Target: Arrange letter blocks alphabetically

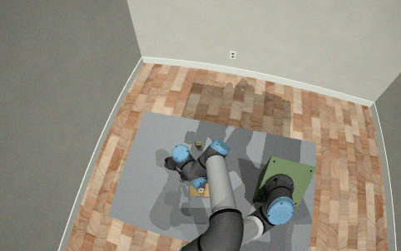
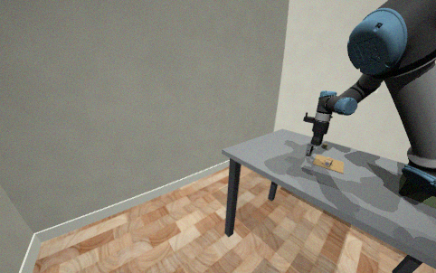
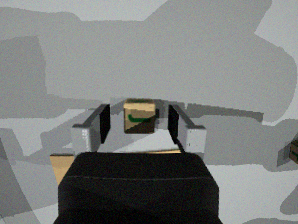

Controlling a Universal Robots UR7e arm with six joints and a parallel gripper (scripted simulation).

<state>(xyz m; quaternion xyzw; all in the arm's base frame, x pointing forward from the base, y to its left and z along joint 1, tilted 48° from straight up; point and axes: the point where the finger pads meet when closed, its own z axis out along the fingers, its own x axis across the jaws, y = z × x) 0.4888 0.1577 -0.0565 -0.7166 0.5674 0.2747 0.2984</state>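
My gripper [image 2: 309, 152] [image 3: 139, 116] is open, beside the mat. In the wrist view a wooden block [image 3: 139, 116] with a green hooked letter stroke, partly in shadow, shows between the spread fingers; it touches neither. The tan mat [image 1: 193, 194] [image 2: 337, 168] [image 3: 58, 162] lies flat on the table. One block [image 1: 201, 190] [image 2: 328, 163] stands on the mat; its letter is too small to read. Another block [image 1: 198, 144] [image 2: 325, 145] stands off the mat. A block [image 3: 295, 151] is cut by the wrist view's right edge. I cannot make out a fourth block for certain.
The grey table [image 1: 137, 166] [image 2: 258, 146] carries broad arm shadows. The green base plate [image 1: 291, 166] of the arm stands at the table's right in the top view. The arm hides part of the mat there.
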